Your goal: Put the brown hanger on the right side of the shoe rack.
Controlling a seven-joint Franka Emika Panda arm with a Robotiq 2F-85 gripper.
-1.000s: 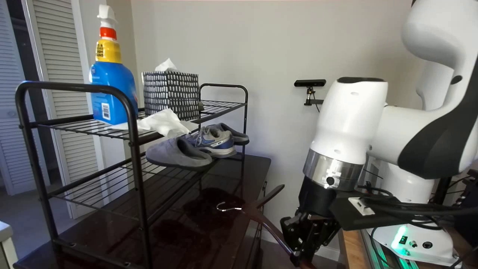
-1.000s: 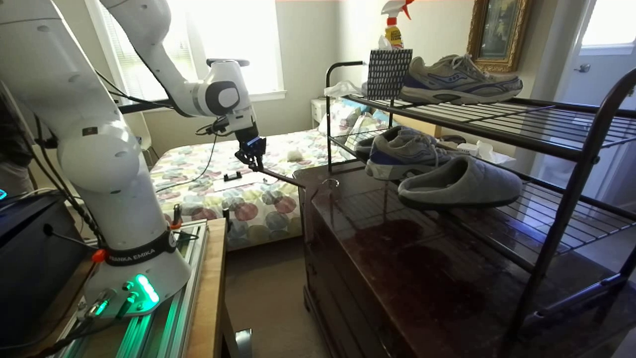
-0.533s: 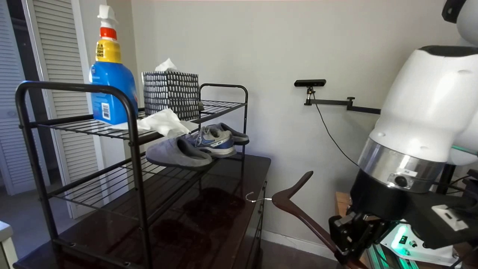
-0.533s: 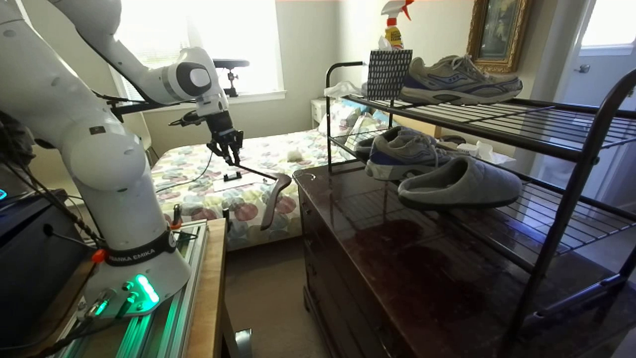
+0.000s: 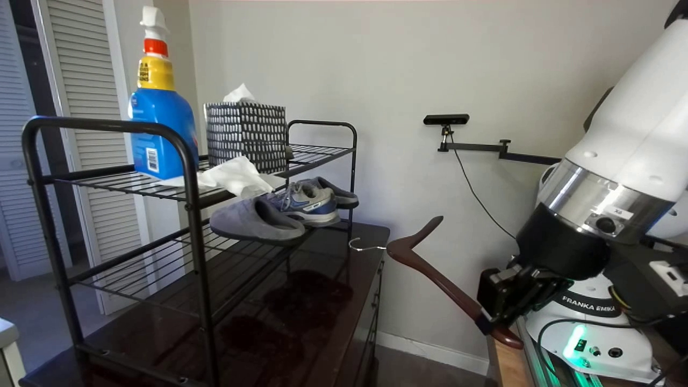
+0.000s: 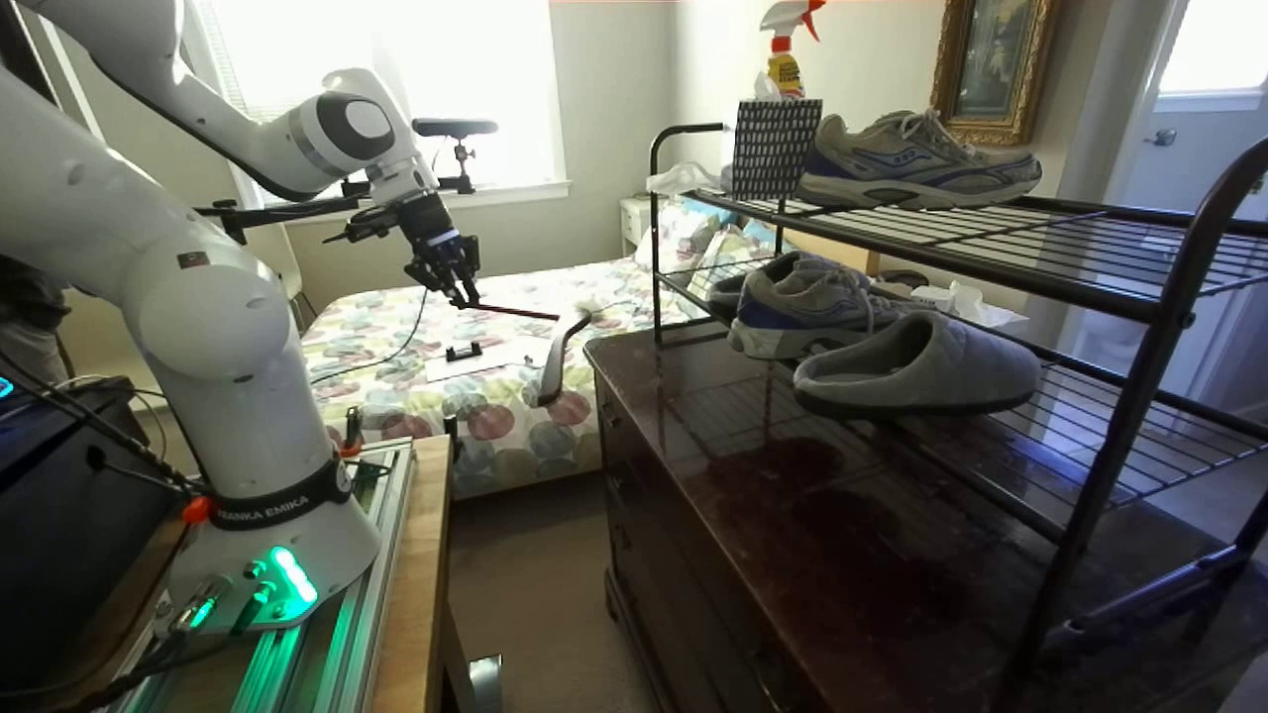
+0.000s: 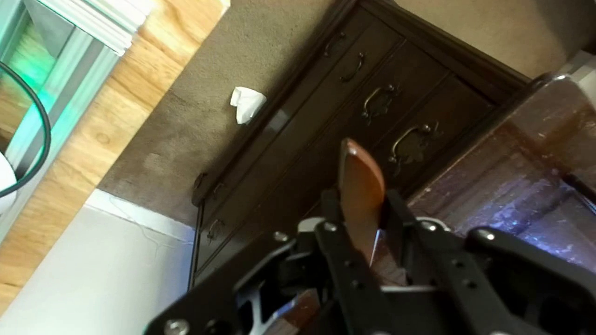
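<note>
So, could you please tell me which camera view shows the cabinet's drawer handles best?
The wrist view, because several drawer handles show their curved shape on the cabinet. In both exterior views they look small and dark.

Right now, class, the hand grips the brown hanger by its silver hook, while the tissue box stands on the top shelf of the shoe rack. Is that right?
Not quite: the hand grips the brown hanger near one wooden tip, not by its silver hook, as an exterior view shows. The tissue box does stand on the top shelf of the shoe rack.
</note>
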